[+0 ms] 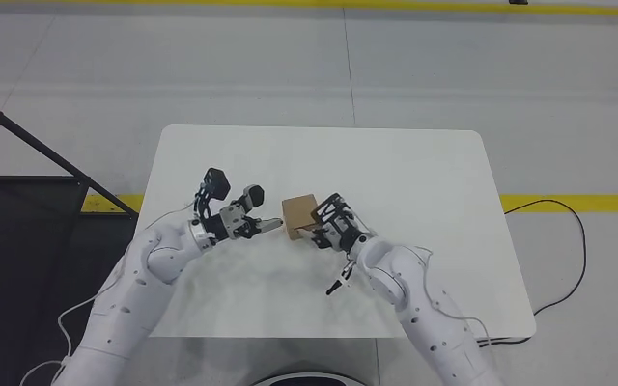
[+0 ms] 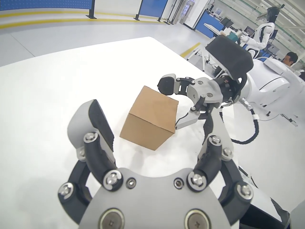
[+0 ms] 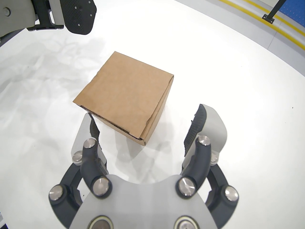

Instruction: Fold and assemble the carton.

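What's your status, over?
Left gripper open, clear of carton. Right gripper open, at its side. Carton folded shut, on table. Nothing in the way.

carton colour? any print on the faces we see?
The carton is plain brown cardboard with no print on its visible faces. It shows best in the right wrist view.
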Tool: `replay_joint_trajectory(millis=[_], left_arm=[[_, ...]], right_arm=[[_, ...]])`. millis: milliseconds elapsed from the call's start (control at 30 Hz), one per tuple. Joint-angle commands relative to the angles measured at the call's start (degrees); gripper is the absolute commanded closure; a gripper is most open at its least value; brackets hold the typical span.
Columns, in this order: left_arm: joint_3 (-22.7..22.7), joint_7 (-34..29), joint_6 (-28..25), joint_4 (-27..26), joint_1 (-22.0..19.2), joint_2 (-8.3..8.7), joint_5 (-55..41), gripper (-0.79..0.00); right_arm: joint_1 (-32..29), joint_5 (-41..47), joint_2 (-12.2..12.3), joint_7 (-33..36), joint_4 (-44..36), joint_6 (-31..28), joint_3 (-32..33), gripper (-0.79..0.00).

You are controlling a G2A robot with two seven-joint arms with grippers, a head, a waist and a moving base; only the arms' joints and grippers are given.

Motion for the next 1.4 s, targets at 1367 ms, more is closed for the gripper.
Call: replay_joint_trajectory(millis=[1367], left_arm=[[7.5,29.7,4.7,5.6,-4.2,-0.91,39.6,-0.785]], right_arm=[[-8.2,3.7,2.0,-6.8,-6.9,-1.8,9.0,-0.785]])
